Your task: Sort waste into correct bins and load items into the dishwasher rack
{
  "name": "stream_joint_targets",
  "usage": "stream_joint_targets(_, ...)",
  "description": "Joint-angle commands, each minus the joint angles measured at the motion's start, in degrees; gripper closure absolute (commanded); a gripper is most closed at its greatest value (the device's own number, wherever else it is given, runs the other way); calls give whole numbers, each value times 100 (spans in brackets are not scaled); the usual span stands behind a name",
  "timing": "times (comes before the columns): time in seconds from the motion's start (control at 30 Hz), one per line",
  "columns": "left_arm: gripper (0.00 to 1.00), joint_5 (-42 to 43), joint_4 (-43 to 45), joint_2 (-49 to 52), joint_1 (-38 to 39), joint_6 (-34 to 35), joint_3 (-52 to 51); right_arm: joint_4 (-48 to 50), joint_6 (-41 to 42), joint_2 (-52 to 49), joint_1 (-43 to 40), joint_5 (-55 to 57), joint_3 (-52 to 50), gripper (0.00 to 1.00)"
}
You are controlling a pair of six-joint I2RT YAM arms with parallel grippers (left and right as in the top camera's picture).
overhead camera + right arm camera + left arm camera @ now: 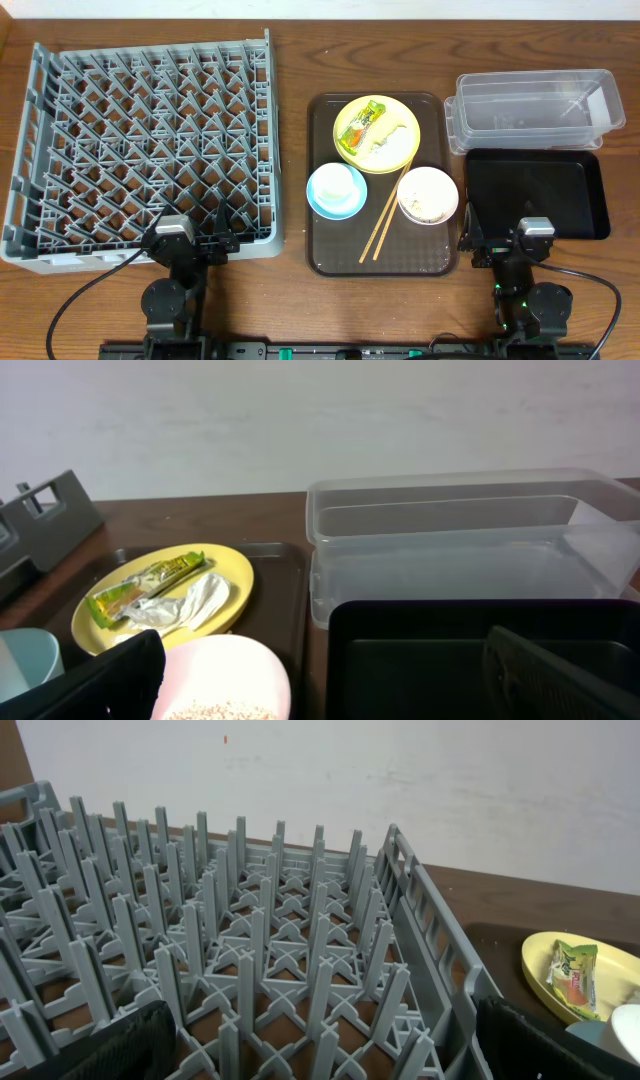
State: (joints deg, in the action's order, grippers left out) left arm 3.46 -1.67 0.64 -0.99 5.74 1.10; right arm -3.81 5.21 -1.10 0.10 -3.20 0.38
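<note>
The grey dishwasher rack fills the left of the table. On the brown tray, a yellow plate holds the yellow-green wrapper and the white tissue. A light blue bowl holds a small white cup. A pinkish-white bowl holds rice scraps. Chopsticks lie between the bowls. The clear tub and the black tray are at the right. My left gripper is open over the rack's near edge. My right gripper is open and empty by the black tray.
The brown serving tray lies between the rack and the bins. A white wall runs behind the table. The right wrist view shows the plate, the pink bowl and the clear tub.
</note>
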Motion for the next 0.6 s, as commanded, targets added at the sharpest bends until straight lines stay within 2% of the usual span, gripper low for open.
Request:
stream_joint_targets(0.0,3,31,-210,7,17,-76,-87,-22,103,20,46,-17,-7,1)
stream_joint_targets(0.57,3,-13,-219,7,17,-76,-22,-42,92,-229,46,-2,216,1)
